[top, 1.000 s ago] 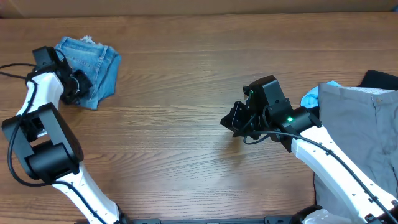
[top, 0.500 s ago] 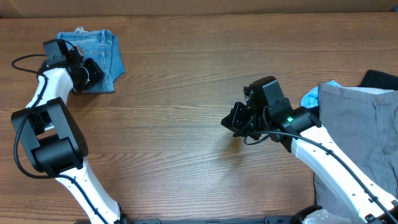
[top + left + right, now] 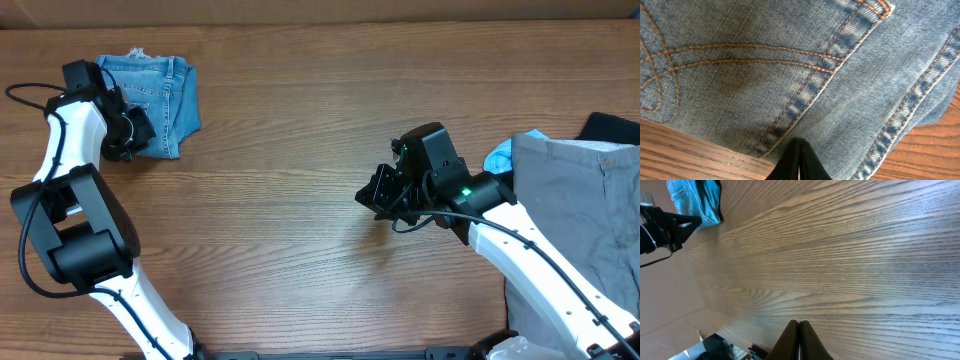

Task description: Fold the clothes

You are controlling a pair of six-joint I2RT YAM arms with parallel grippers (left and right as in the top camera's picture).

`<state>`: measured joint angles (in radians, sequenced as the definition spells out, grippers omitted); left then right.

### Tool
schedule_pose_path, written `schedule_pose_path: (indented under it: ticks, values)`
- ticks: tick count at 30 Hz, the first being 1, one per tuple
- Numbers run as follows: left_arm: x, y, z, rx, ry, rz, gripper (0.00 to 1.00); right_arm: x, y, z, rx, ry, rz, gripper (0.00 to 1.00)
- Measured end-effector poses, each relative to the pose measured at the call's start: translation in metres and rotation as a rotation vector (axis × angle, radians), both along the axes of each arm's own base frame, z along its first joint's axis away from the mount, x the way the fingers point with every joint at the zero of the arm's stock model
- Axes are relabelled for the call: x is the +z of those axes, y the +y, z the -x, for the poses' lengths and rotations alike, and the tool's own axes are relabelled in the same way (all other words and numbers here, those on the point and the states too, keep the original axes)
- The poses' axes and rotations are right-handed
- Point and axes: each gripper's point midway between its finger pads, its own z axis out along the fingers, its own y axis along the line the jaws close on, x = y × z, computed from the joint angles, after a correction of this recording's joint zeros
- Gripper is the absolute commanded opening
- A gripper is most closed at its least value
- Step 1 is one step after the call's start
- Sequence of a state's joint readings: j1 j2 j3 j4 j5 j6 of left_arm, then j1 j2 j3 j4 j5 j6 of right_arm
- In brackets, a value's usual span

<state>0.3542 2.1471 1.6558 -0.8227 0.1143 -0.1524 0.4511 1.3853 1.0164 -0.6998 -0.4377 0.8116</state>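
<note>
Denim jeans (image 3: 165,90) lie just beside the closed left pincer (image 3: 799,150).

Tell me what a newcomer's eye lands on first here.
The folded light-blue jeans sit at the far-left corner of the table, with the left hand shut at their edge. Mid-table, the right hand hangs shut over bare wood, and grey trousers lie at the right edge.
</note>
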Motion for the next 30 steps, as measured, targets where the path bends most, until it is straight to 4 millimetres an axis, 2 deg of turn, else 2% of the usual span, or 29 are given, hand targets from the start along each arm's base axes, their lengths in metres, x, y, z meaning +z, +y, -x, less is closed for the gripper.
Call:
schedule_pose_path:
  ticks: [7,11,15,18,30]
  values:
    - [-0.001,0.004,0.003,0.004,0.016,-0.023,0.04,0.000,0.000,0.000,0.000,-0.001,0.001,0.06]
    - [-0.004,0.020,-0.005,0.028,-0.004,-0.104,0.04,0.000,-0.001,-0.001,-0.003,-0.002,0.004,0.06]
    - [-0.021,0.028,-0.013,0.038,-0.008,-0.134,0.04,-0.001,-0.001,-0.001,-0.004,-0.003,0.006,0.06]
    - [-0.023,0.031,-0.021,0.038,-0.032,-0.140,0.04,-0.001,-0.001,-0.001,-0.004,-0.003,0.007,0.06]
    - [-0.015,0.027,-0.058,0.015,-0.167,-0.066,0.19,-0.001,-0.001,-0.001,-0.004,-0.003,0.007,0.05]
